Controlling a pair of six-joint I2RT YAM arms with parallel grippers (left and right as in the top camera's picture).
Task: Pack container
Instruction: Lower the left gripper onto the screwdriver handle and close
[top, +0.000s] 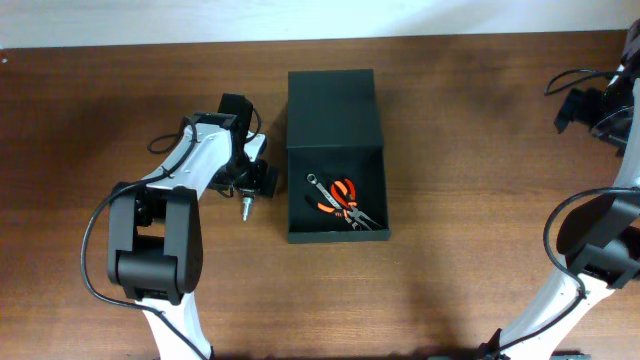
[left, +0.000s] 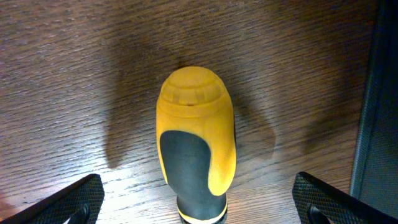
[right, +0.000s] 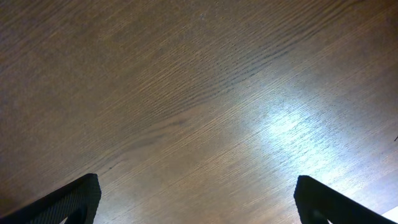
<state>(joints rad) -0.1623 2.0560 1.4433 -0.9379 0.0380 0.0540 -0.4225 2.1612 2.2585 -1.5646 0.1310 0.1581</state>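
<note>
The dark container (top: 381, 195) lies open at the table's middle, its flap lid (top: 331, 108) folded back flat. Inside lie orange-handled pliers (top: 342, 198) and a small wrench (top: 316, 184). A screwdriver with a yellow and dark grey handle (left: 196, 149) lies on the wood just left of the container; its metal tip shows in the overhead view (top: 244, 210). My left gripper (left: 198, 208) is open, its fingers wide on either side of the handle, not touching it. The container's wall shows at the right edge of the left wrist view (left: 379, 118). My right gripper (right: 199, 202) is open and empty over bare wood at the far right.
The wooden table (top: 450, 280) spreads all round. The right arm's base and cables (top: 600, 110) sit at the far right edge. The left arm's body (top: 155, 240) stands at the front left.
</note>
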